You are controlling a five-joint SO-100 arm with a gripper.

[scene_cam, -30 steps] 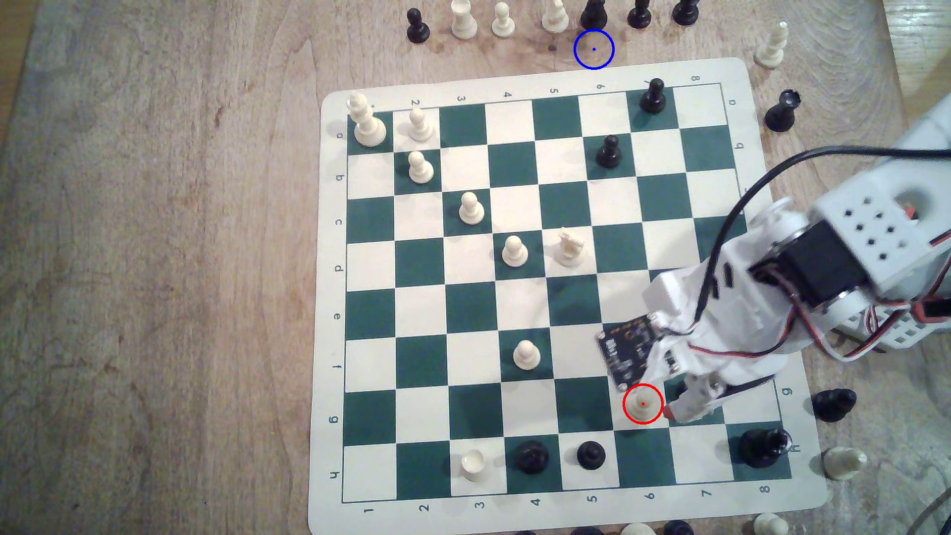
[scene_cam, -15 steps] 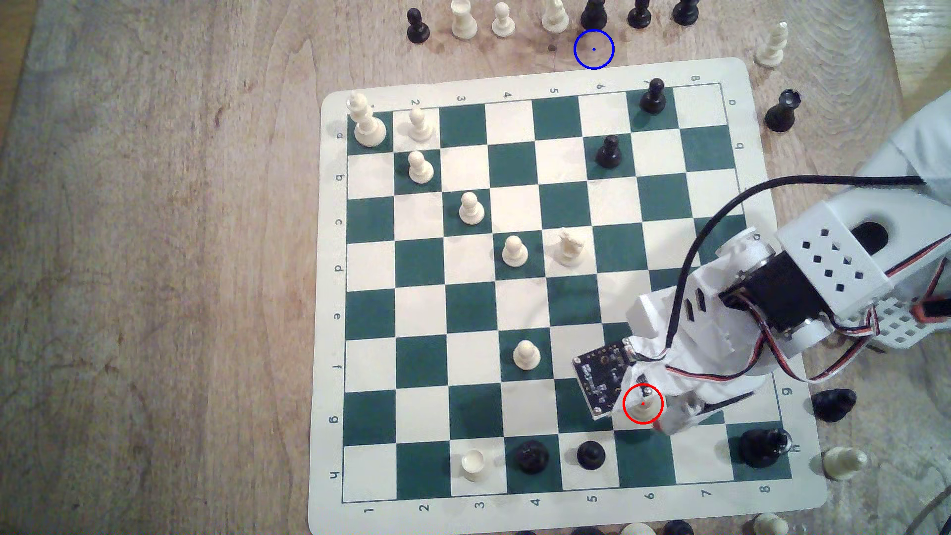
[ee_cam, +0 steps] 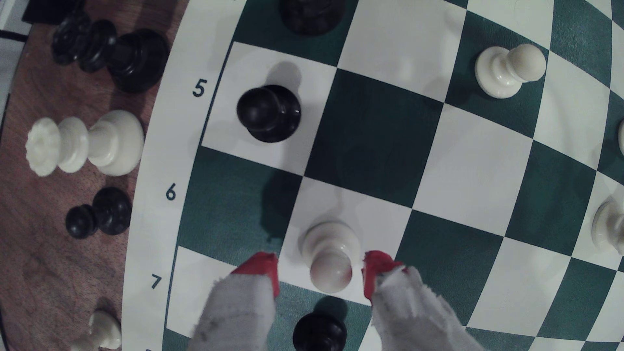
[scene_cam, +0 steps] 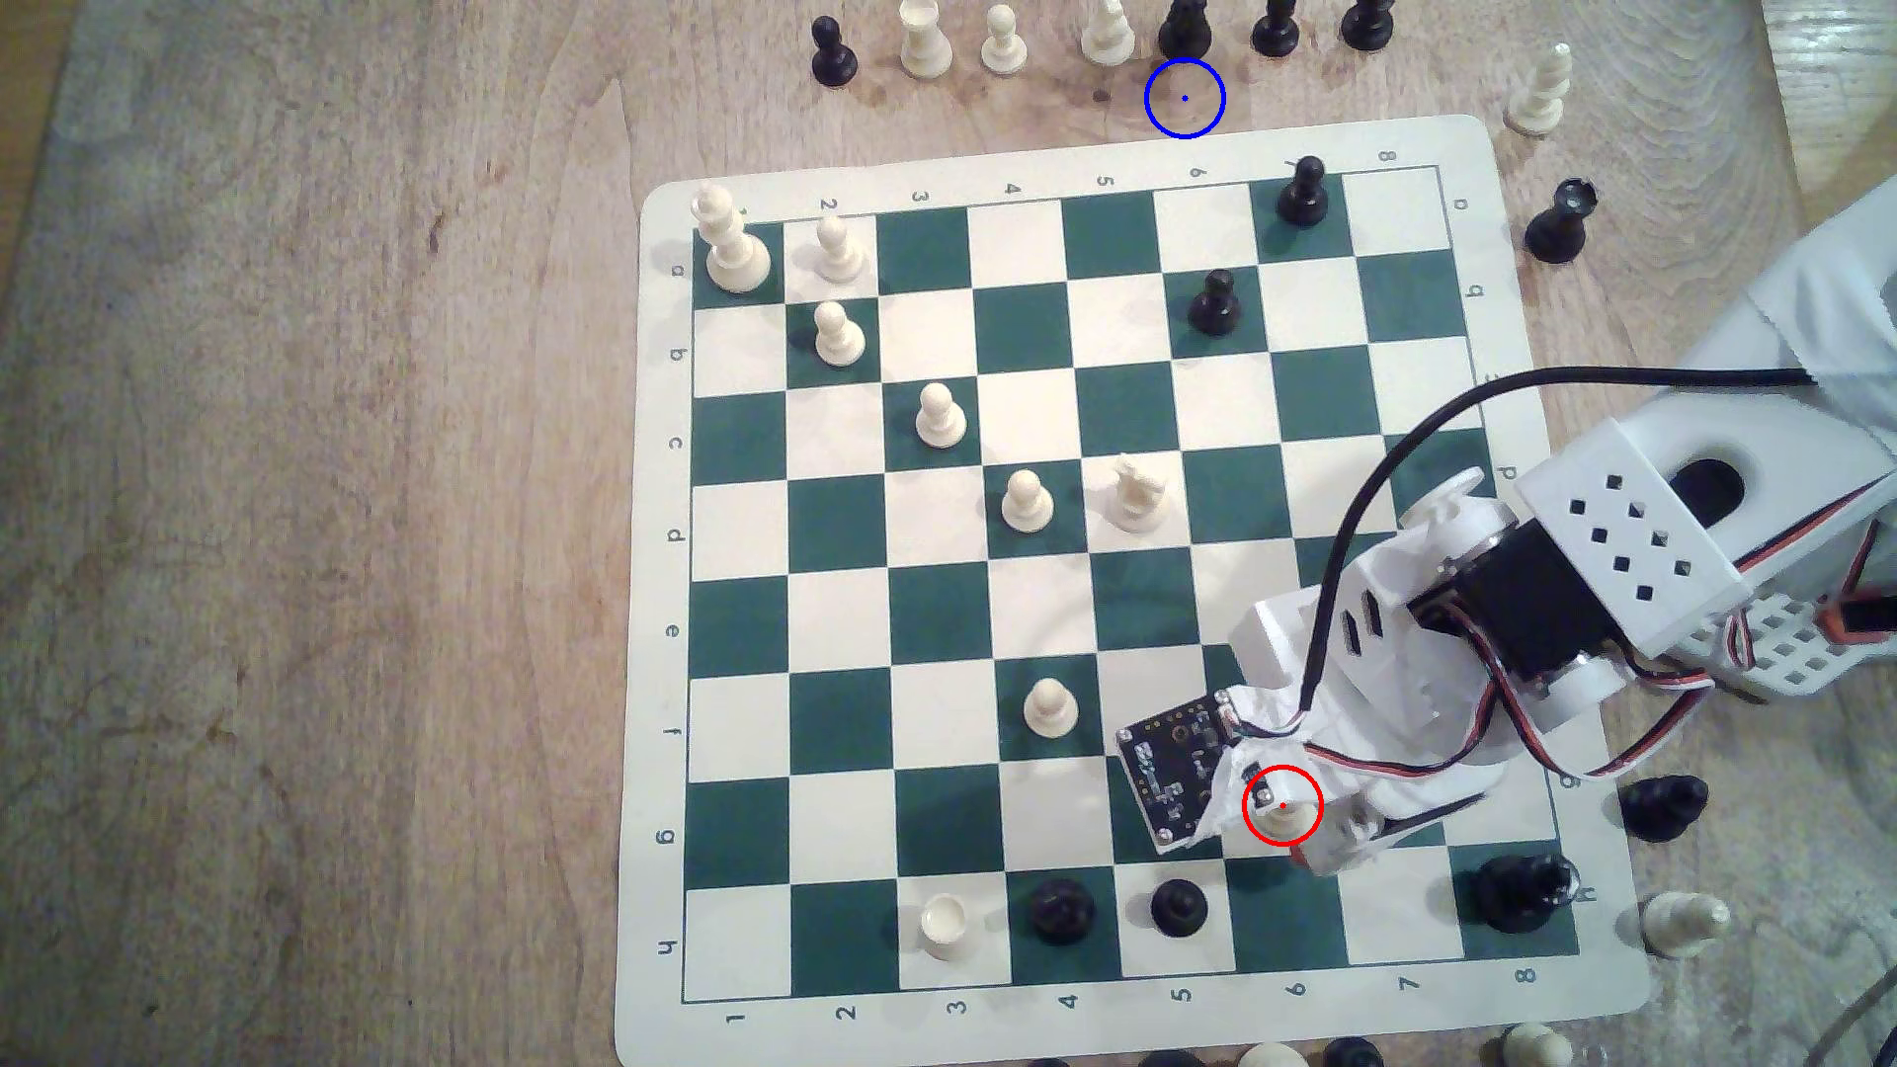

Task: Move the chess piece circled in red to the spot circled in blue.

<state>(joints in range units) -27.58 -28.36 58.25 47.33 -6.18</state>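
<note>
Exterior and wrist views, pawn transfer, grasp stage. Over the last second the gripper [ee_cam: 319, 270] has slid in from the exterior view's right, where it stood just beside the chess piece [scene_cam: 1288, 816], until it sits over the red ring. In the wrist view the two red fingertips [ee_cam: 261, 270] now flank the pawn's ball head, a narrow strip of board showing on each side. The jaws are therefore parted and not yet gripping. The approach looks complete, so closing and lifting appear to be the step in hand.

The pawn stands upright on its light square in row g, file 6, near the board's [scene_cam: 657, 616] near-right corner.

Counts, near to far in the exterior view:
- **Nearest row (h):** one cream piece [scene_cam: 944, 923] and three black pieces.
- **Cream pawns:** six on the board, including the circled one.
- **Other cream pieces:** one knight [scene_cam: 1134, 492] and one tall piece [scene_cam: 731, 241] at the far-left corner.
- **Far black pawns:** two [scene_cam: 1214, 303].
- **Beyond the far edge:** a row of seven spare pieces on the table, three cream and four black.

The spot [scene_cam: 1185, 97] lies bare just in front of that row, well apart from the pawn.
</note>
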